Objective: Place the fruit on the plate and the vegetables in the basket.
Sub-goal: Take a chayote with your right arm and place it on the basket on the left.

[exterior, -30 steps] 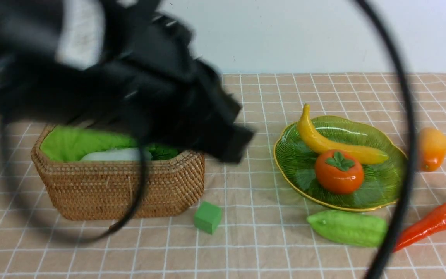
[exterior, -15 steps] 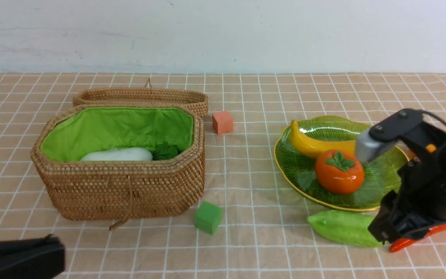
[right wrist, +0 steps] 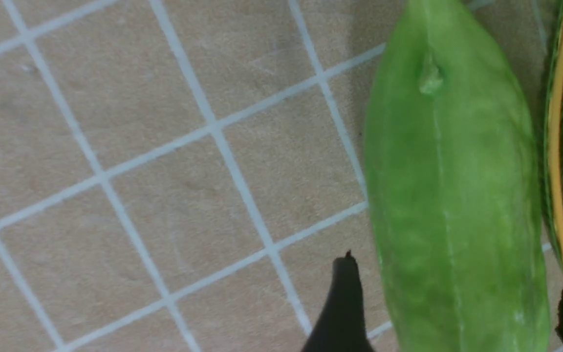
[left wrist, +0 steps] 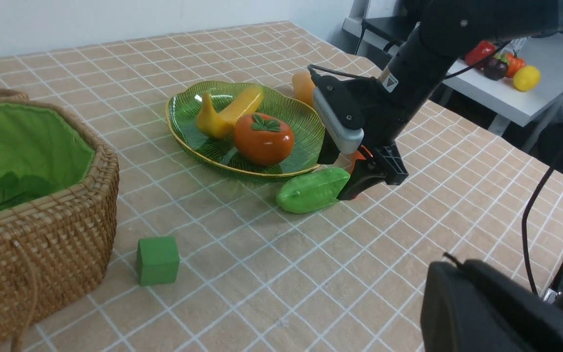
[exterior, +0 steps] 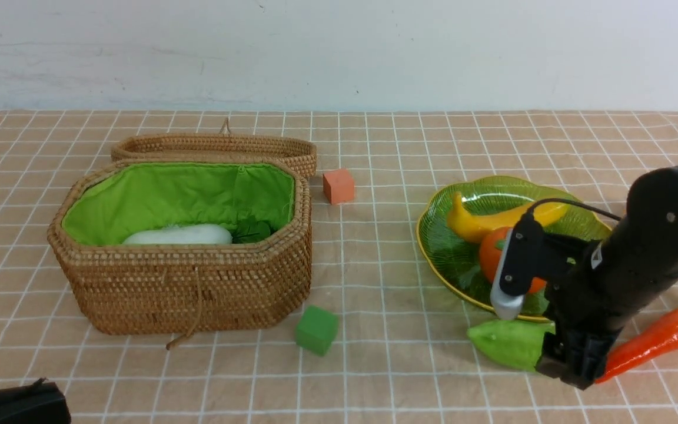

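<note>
The light green gourd (exterior: 501, 344) lies on the cloth in front of the green glass plate (exterior: 451, 247). My right gripper (exterior: 570, 366) is open and low over its right end; in the right wrist view the fingers (right wrist: 345, 303) stand on either side of the gourd (right wrist: 452, 195). The banana (exterior: 474, 224) and persimmon (exterior: 489, 256) lie on the plate. The carrot (exterior: 654, 341) lies right of the gripper. The mango (left wrist: 303, 85) shows behind the arm. The white radish (exterior: 177, 235) is in the basket (exterior: 198, 294). The eggplant is not in view. My left gripper (exterior: 39, 388) is shut and empty.
The basket's lid (exterior: 215, 144) lies open behind it. An orange cube (exterior: 339, 185) sits right of the lid and a green cube (exterior: 315, 330) in front of the basket's right corner. The plate's gold rim (right wrist: 552, 146) runs close beside the gourd.
My left arm has pulled back from over the basket to the near left corner. My right arm has swung in from the carrot side, leftward and down over the gourd's right end.
</note>
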Controlling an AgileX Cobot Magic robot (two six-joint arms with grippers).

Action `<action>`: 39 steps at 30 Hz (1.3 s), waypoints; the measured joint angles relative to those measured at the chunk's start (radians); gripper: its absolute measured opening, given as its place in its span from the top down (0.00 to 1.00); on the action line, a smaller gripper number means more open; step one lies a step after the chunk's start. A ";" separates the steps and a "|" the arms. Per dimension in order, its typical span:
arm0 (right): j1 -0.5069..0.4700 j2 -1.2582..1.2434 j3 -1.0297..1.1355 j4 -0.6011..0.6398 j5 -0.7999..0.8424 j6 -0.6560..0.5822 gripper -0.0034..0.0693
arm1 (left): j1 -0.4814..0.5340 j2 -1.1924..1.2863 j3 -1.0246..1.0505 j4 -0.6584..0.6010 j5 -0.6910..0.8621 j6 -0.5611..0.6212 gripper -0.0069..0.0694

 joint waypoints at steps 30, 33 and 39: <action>0.086 0.134 -0.002 0.016 -0.036 0.494 0.21 | 0.000 0.000 0.000 0.038 0.009 0.000 0.93; 0.087 0.144 -0.011 0.022 -0.037 0.491 0.29 | 0.000 0.000 0.000 0.038 0.010 0.000 0.93; 0.127 0.122 -0.011 0.027 0.021 0.473 0.37 | 0.000 0.000 0.000 0.043 0.032 -0.009 0.93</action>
